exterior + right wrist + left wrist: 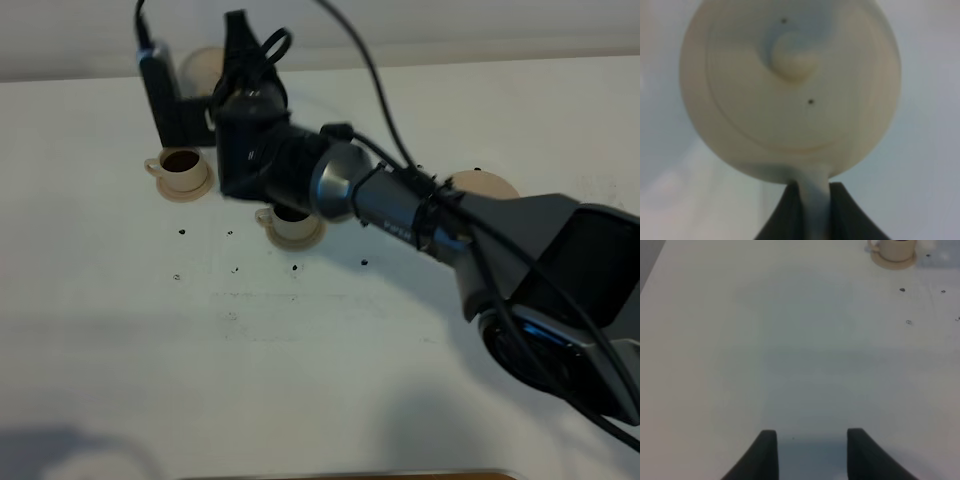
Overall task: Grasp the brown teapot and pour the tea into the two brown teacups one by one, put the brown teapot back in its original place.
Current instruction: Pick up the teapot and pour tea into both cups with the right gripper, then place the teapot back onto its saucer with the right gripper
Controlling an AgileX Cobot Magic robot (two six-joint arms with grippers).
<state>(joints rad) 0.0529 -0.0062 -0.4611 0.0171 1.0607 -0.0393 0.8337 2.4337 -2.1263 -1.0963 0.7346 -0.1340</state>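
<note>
We see a white table (330, 380) dotted with dark specks (230, 233). The right gripper (811, 200) clamps the brown teapot's (790, 90) handle near the far edge; the left gripper (812, 452) hangs parted, empty.

A white table (120, 330) fills nearly the whole exterior high view, lit softly and evenly. Small dark specks (232, 268) dot its middle. A paler strip (480, 25) runs along the far edge, and a tan edge (400, 476) shows at the near border.
</note>
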